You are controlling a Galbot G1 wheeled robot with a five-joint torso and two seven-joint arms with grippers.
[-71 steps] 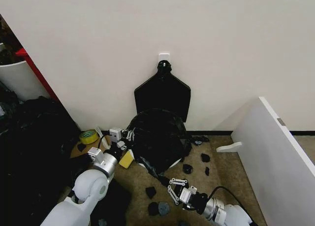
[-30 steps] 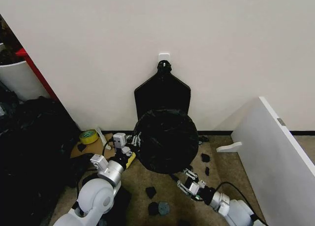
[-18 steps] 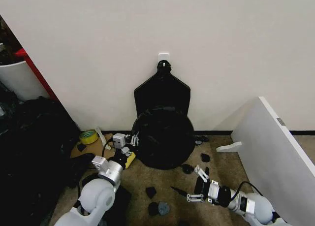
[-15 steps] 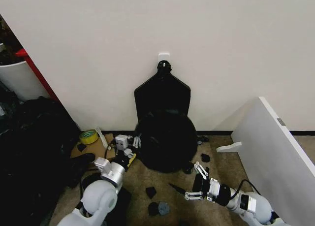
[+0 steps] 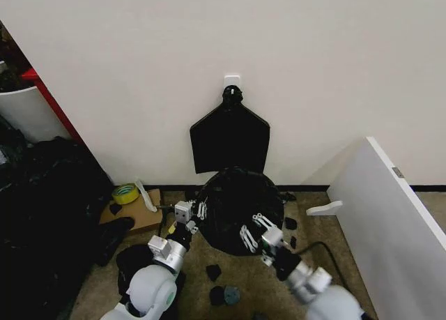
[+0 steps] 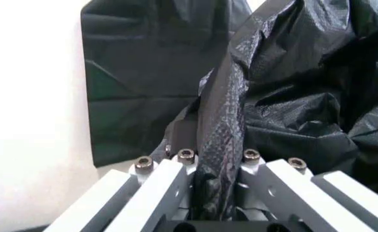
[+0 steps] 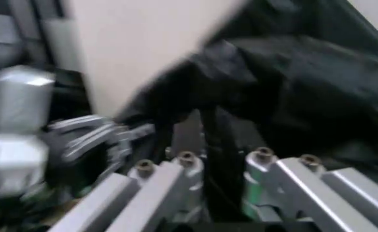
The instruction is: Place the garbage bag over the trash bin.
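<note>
Nearest the robot, small black scraps [image 5: 221,292] lie on the brownish floor between the two arms. The left gripper [image 5: 196,212] is pinched tight on a gathered fold of the bag [image 5: 237,207], the thin crinkled black plastic running up between its pale metal fingers [image 6: 169,188]. The right gripper [image 5: 252,234] meets the bag's lower right edge; its wrist view is blurred, but a dark strip of plastic lies between its closing fingers [image 7: 175,186]. The bag forms a glossy, rounded, wrinkled mound between both grippers, at the foot of the wall. To the left sits a yellow tape roll [image 5: 125,193] on cardboard. Behind the bag, a smooth, flat, fan-shaped black sheet [image 5: 230,140] hangs from a white wall hook. No writing is legible.
</note>
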